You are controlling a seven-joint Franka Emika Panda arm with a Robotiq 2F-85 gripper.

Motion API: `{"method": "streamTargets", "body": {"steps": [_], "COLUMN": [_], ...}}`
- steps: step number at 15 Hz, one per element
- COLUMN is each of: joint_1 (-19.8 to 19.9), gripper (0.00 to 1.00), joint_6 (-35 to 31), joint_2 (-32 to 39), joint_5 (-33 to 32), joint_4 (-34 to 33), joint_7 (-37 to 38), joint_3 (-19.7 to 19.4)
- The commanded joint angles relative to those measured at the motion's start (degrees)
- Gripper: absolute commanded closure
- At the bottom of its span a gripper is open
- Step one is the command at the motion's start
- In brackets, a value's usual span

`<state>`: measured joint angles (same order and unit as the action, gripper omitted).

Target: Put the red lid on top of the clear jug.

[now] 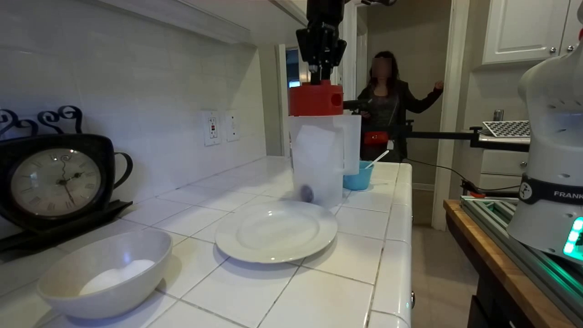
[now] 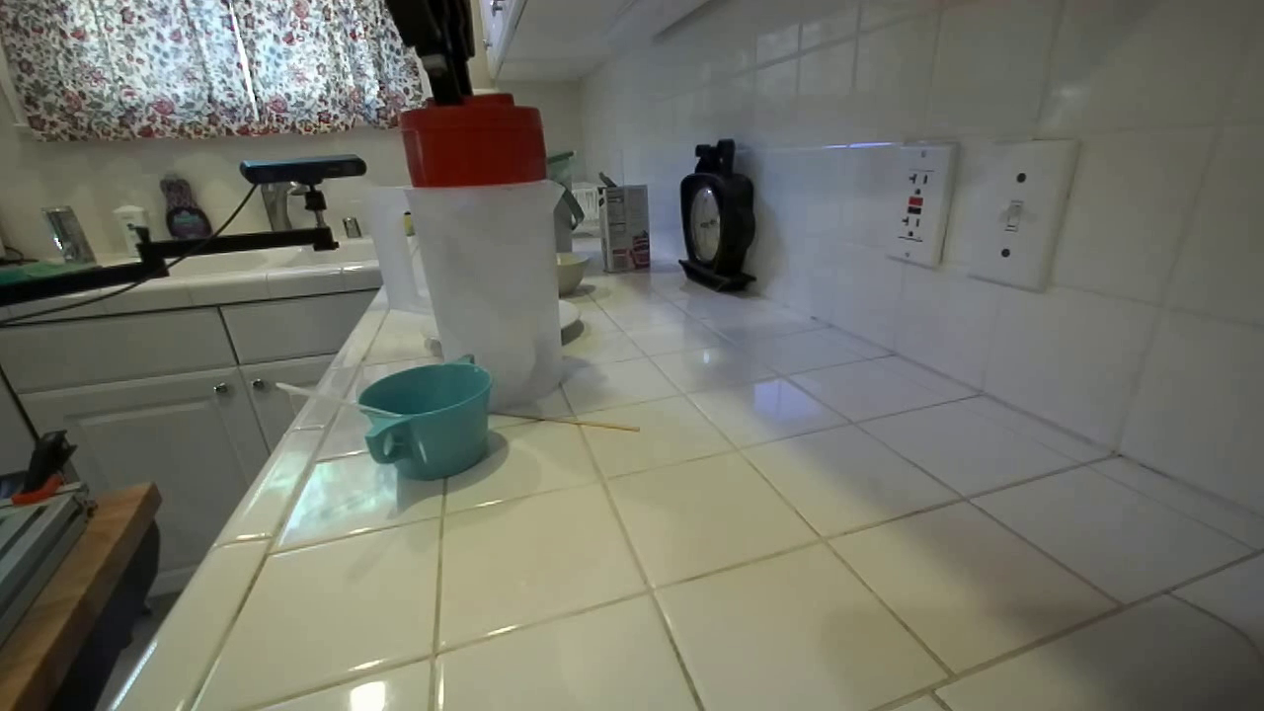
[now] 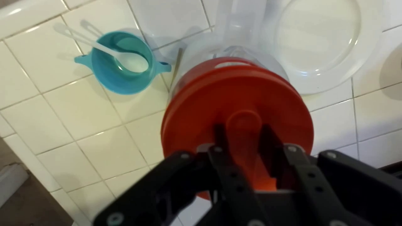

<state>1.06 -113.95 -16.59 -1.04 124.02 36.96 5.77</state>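
The clear jug (image 1: 319, 146) stands upright on the tiled counter, its handle toward the robot base; it also shows in an exterior view (image 2: 494, 276) and the wrist view (image 3: 241, 23). The red lid (image 1: 315, 100) is right at the jug's mouth, roughly level; it also shows in an exterior view (image 2: 474, 146), set slightly to one side of the rim. I cannot tell whether it is seated. My gripper (image 1: 321, 77) is above the lid, its fingers closed on the lid's raised centre. In the wrist view, the lid (image 3: 238, 91) hides most of the jug's mouth.
A white plate (image 1: 275, 232) lies close to the jug. A blue cup (image 2: 434, 425) with a white spoon and a thin stick (image 2: 602, 426) are on its opposite side. A white bowl (image 1: 109, 273) and a black clock (image 1: 59, 177) stand farther off. A camera arm (image 2: 237, 240) extends nearby.
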Motion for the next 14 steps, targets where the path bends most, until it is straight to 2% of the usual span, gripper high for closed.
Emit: {"method": "streamTargets", "body": {"steps": [1,14], "joint_1": [-0.05,-0.28], "gripper": [0.92,0.92], "joint_6": [-1.77,-0.33], "joint_2": [-0.31,-2.66], "joint_5": [1.95,0.85], "joint_4": [0.97,0.92], "joint_7": [0.97,0.91], "joint_3": [-0.15,1.28]}}
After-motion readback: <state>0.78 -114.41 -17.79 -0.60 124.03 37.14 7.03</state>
